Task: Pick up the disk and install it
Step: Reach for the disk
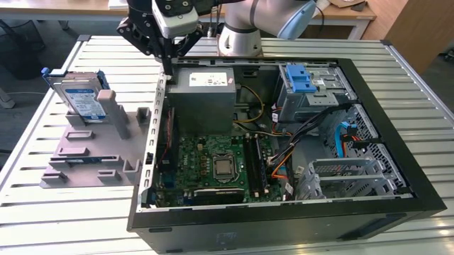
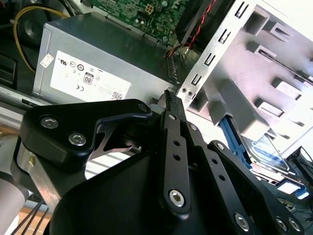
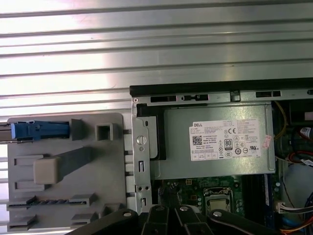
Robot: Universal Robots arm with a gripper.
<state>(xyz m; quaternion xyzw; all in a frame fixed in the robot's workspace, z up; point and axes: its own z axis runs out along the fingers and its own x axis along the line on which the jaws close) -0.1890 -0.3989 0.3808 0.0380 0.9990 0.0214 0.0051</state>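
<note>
On a slatted metal table, the disk is stood on edge in a grey fixture. It lies to the exterior view's left of the gripper, which is pressed together, empty, over the computer case edge.

Worktop: ribbed bare metal, bright and reflective. Disk: silver metal body, smooth white-and-blue label, blue plastic frame. Holder beneath it: grey plastic, matt. Power supply box: dull grey sheet metal with a white sticker. Computer case: matt black outside, bare metal inside. Tool: matt black, bright screw heads.
</note>
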